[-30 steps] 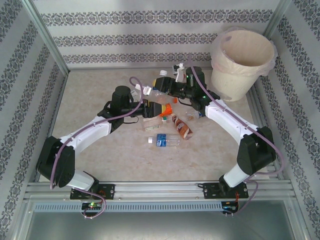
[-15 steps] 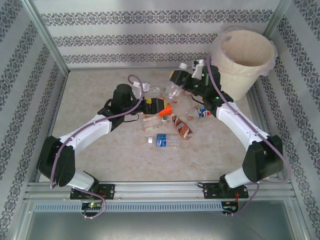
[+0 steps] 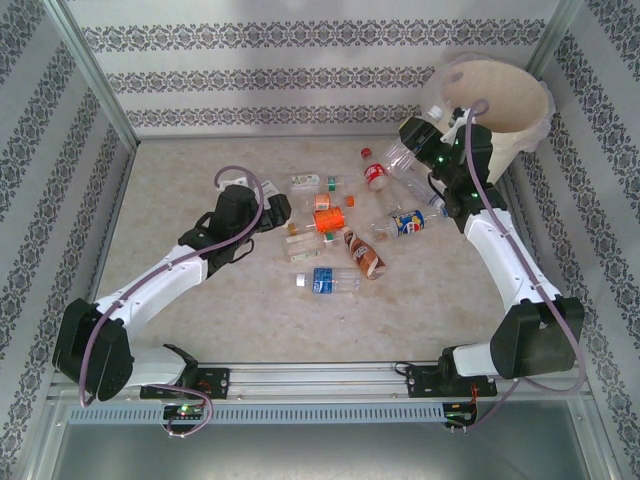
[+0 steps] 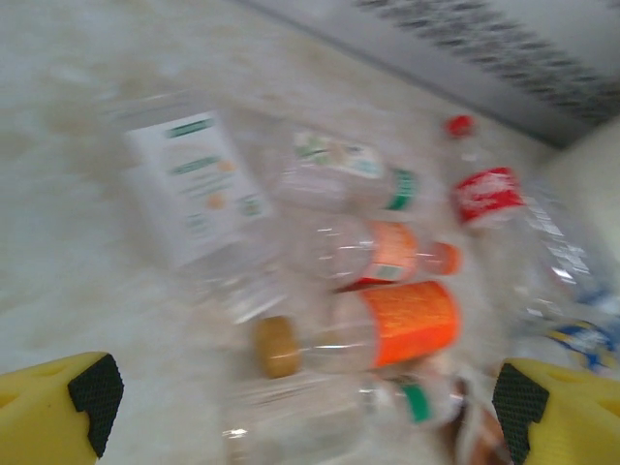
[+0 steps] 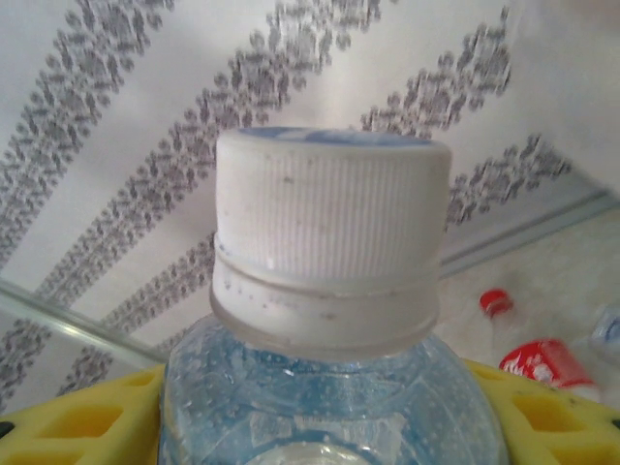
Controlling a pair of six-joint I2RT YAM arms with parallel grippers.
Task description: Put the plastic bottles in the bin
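White-capped bottle between right fingers, beside bin

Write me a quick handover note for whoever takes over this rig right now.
Grippers: left gripper open and empty, facing the bottle pile. The right gripper is shut on a clear white-capped bottle, raised at the rim of the bin, not yet released.
On the table: red-label bottle, orange-label bottle, blue-label bottle and several more.
Done: cannot tell what is in the bin.
Left: drop the held bottle, then bin the rest.
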